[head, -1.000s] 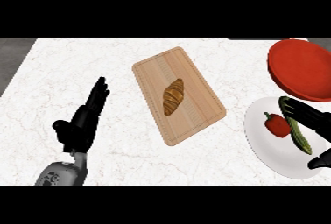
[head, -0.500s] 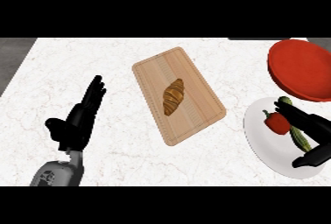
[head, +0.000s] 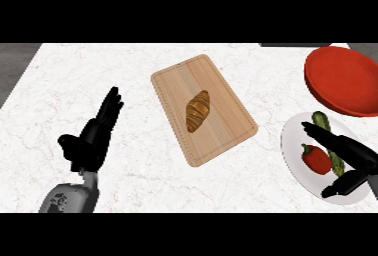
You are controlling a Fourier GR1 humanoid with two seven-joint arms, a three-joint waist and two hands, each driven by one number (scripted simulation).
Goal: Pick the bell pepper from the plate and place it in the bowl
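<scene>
Rightward, at the counter's edge, the spread right hand [head: 353, 161] hovers over the red bell pepper [head: 316, 158] on the round white plate [head: 297, 165]; the left hand [head: 92, 136] rests open.

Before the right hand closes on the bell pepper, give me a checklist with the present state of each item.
1. Bell pepper on the white plate: ok, lying left of a green vegetable.
2. Right hand at the pepper: ok, over the plate, fingers and thumb spread on either side of it.
3. Pepper gripped: not ok, nothing curled round it yet.
4. Red bowl free to receive: ok, nothing shows inside.
5. Left hand out of the way: ok, open, resting on the counter left of the cutting board.
6. Contact between fingers and green vegetable: cannot tell.
</scene>
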